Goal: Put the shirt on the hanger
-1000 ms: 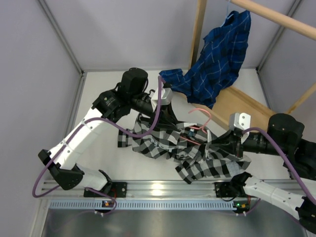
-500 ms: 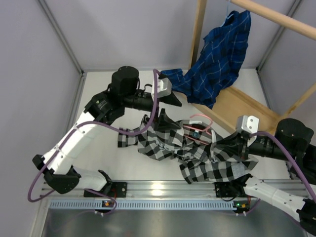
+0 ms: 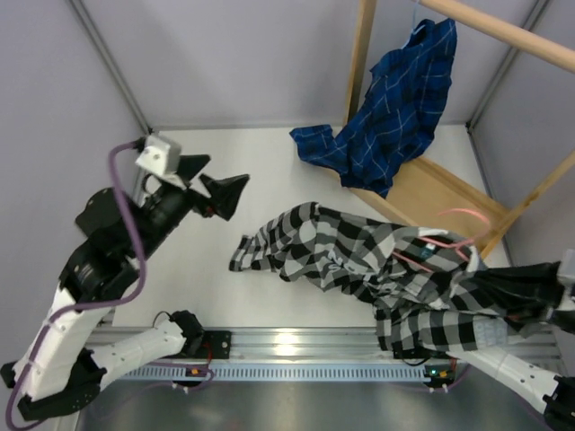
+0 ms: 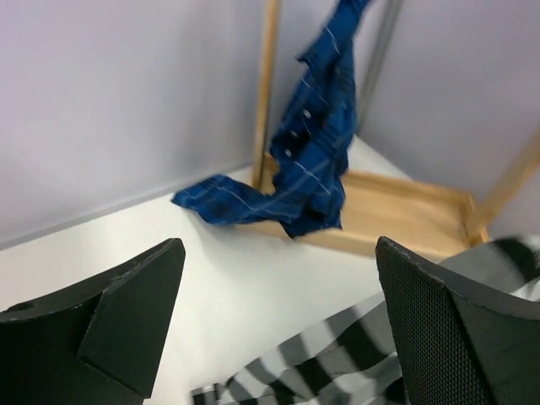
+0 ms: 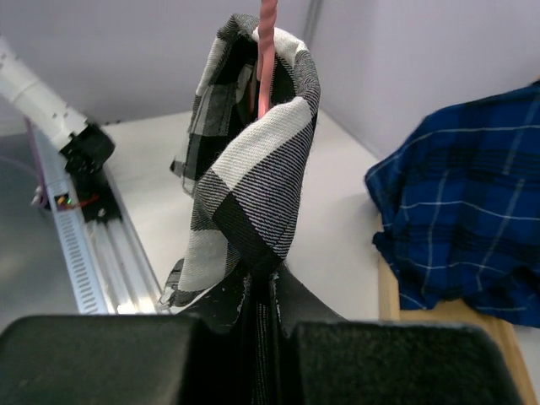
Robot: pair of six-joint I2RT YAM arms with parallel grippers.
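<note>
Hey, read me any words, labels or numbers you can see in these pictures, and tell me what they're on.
No text can be read.
Dark label at the collar of the checked shirt: light marks, too small and blurred to read.
Blue shirt: no lettering visible.

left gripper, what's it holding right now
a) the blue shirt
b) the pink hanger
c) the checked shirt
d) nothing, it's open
D: the left gripper is open, its fingers wide apart with nothing between them, well clear of the checked shirt, which the right gripper pinches.
</note>
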